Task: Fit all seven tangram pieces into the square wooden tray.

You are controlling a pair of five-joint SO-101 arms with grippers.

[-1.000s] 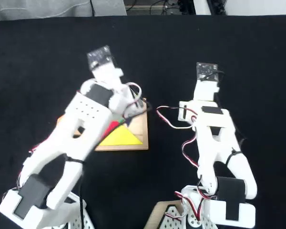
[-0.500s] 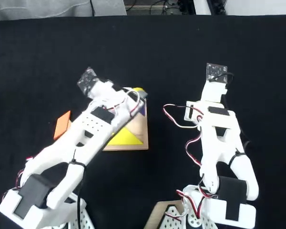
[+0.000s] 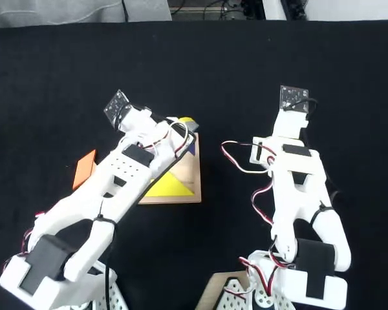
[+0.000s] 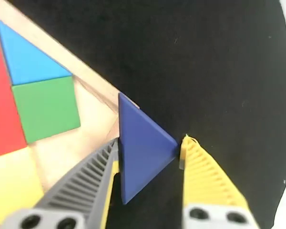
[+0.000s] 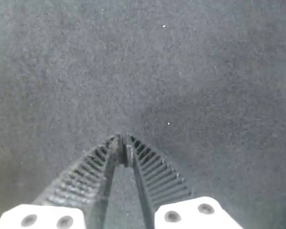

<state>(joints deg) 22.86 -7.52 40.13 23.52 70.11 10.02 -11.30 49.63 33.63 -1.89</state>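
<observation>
The square wooden tray (image 3: 189,188) lies on the black-clothed table (image 3: 323,51), left of the table's middle and about halfway between its near and far edges, partly under the left arm. Inside it lie a light blue triangle (image 4: 25,56), a green square (image 4: 46,108) touching that triangle's edge, a red piece (image 4: 1,117) along the green square's side, and a large yellow triangle (image 3: 170,186) against the tray's near edge; some bare wood shows beside the green square. At the tray's far right corner a dark blue triangle (image 4: 142,160) is clamped flat between the left gripper's (image 4: 150,142) grey finger and yellow finger. It sticks out past the tray's rim over the black cloth, one point close to the rim; whether it touches the wood cannot be told. An orange flat piece (image 3: 85,169) lies on the cloth just off the tray's left side, apart from the others. The right gripper (image 5: 121,149) hangs over bare cloth on the table's right half, well apart from the tray, its jaws together with the tips touching and nothing between them.
</observation>
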